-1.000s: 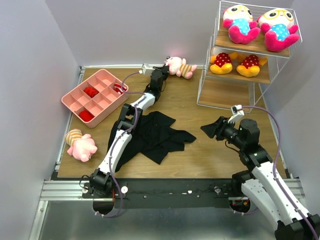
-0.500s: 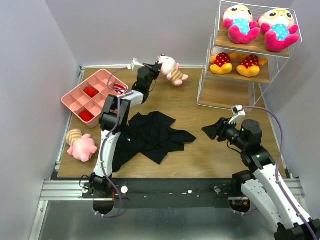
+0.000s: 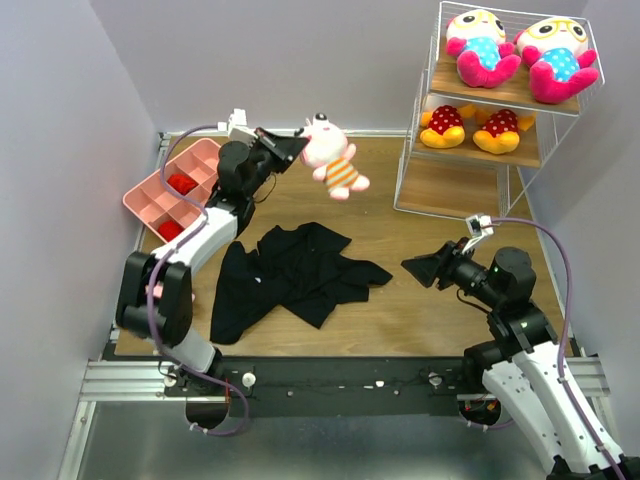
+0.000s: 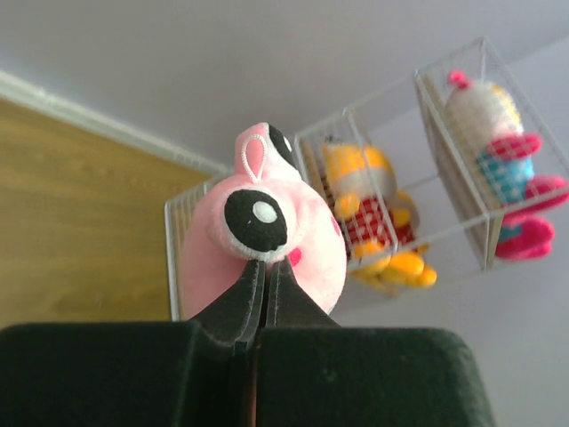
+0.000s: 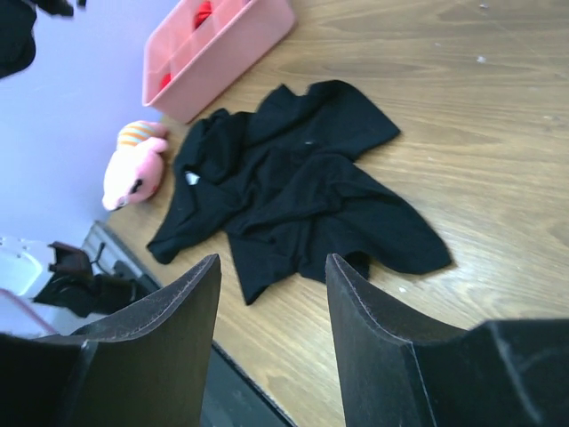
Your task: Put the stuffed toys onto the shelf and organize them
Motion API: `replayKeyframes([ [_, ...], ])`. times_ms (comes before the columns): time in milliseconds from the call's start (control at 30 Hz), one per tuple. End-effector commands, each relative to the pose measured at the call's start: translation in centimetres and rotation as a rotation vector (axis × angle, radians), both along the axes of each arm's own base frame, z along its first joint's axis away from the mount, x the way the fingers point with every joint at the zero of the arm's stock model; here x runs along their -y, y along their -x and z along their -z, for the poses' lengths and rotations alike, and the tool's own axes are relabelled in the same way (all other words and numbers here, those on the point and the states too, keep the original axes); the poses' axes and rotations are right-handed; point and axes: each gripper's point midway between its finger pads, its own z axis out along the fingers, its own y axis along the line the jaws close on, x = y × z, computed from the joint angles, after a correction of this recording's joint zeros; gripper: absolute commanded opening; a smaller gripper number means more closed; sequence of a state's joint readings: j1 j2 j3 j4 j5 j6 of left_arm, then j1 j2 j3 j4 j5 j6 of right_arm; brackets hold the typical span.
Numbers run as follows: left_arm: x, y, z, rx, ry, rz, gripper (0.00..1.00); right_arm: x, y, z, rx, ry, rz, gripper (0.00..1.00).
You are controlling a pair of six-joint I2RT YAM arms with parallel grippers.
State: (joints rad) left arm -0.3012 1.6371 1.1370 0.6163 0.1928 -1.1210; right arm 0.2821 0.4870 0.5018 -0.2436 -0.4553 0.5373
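My left gripper is shut on a pale pink striped doll and holds it by the head in the air over the back of the table; in the left wrist view the jaws pinch its head. The shelf stands at the back right. Two blue-bodied dolls lie on its top board and two yellow-orange dolls on the middle board; the bottom board is bare. The second pink doll lies by the table's left edge, hidden behind my left arm in the top view. My right gripper is open and empty.
A black cloth garment lies spread in the middle of the table, just left of my right gripper. A pink compartment tray with red items stands at the back left. Walls close in the table at the back and sides.
My left gripper has lifted the pink striped doll off the back of the table and swung up and to the left with it. The right gripper has hardly moved.
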Motion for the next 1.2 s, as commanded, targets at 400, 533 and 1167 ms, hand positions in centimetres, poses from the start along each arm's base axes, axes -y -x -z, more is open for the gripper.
replayKeyframes([
  [400,3.7,18.3,4.4,-0.082,-0.266,0.581,0.0,-4.0,4.0,-1.5,0.075,-0.178,-0.338,0.64],
  [533,4.9,20.0,3.6,0.018,-0.18,0.667,0.0,-4.4,3.7,-1.3,0.074,-0.236,-0.356,0.67],
  [1167,4.5,21.4,3.2,-0.003,-0.01,0.733,0.0,-10.4,1.6,-0.4,0.023,-0.219,-0.352,0.7],
])
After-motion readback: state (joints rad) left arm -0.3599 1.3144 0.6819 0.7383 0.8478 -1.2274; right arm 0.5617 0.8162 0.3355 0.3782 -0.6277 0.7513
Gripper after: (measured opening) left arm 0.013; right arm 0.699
